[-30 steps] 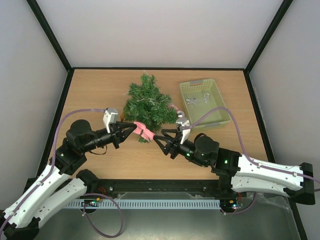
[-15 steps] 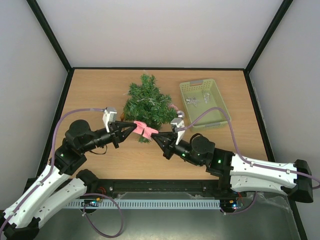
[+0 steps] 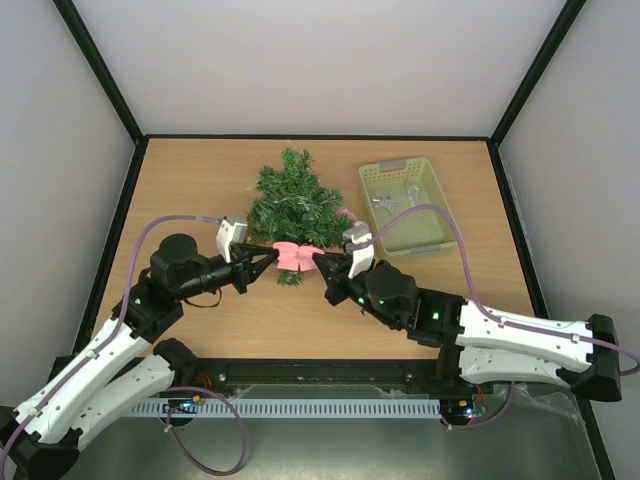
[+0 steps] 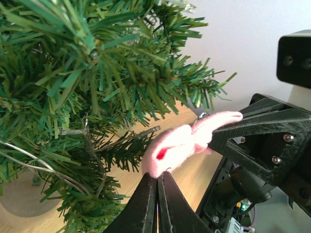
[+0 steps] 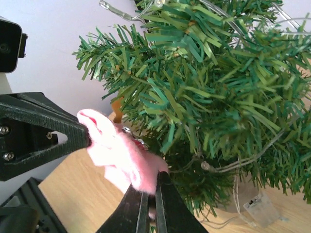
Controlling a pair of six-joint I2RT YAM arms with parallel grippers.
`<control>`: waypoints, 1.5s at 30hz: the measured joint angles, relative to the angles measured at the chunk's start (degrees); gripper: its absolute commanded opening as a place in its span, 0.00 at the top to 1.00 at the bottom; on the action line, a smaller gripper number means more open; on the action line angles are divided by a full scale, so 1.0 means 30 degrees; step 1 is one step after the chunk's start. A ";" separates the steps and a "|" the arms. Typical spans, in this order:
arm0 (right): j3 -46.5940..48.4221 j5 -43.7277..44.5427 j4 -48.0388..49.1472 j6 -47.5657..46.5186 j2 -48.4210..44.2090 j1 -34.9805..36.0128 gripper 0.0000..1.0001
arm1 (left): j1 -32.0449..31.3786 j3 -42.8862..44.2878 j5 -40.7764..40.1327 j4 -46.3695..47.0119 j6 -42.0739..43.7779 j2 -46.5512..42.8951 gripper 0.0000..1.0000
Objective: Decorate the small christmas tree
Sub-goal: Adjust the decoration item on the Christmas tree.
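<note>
The small christmas tree [image 3: 292, 203] is in the middle of the light brown wooden table [image 3: 200, 180]. It is just left of a pale green plastic basket [image 3: 395, 165]. The tree is shaped like a cone. Its branches are dark green and bristly, like flat little plastic needles. From above, its pointed top is on the far side and its wide bottom is nearest the arms.

A thin clear wire with tiny lights [image 4: 92, 145] winds through the branches. A pale wooden foot [image 4: 19, 204] peeks out under the lowest ones. A small see-through box [image 5: 257, 209] lies on the table at the end of the wire.

A soft, fuzzy pink bow [image 3: 292, 256] hangs in the air, right by the lowest branches on the near side. The left gripper [image 3: 270, 255] is pinched tight on one end of the pink bow. The right gripper [image 3: 319, 261] is pinched tight on the other end. The two black tips point at each other with the bow between them.

A shiny silver star [image 3: 385, 202] lies in the basket with some other small silver bits, too small to make out.
</note>
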 measured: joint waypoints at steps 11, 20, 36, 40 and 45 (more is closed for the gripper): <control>0.0619 0.0058 -0.0627 -0.0481 0.1661 -0.1494 0.98 | 0.0000 0.0000 -0.1399 -0.0714 0.0707 0.1093 0.98; 0.0087 -0.0648 0.0080 -0.1049 0.1945 -0.2055 0.98 | 0.0000 0.0000 -0.1843 -0.0510 0.1858 0.1464 0.96; -0.0066 -0.0168 0.0503 -0.1479 0.1945 -0.2186 0.98 | 0.0000 0.0408 -0.2820 -0.1093 0.2667 0.1610 0.67; -0.0175 -0.0095 0.0510 -0.1472 0.1945 -0.2215 0.98 | 0.0000 0.0729 -0.2783 -0.1100 0.2572 0.0561 0.67; -0.0240 -0.0058 0.0503 -0.1472 0.1945 -0.2259 0.98 | -0.0342 0.0729 -0.2543 -0.0772 0.2404 0.0211 0.74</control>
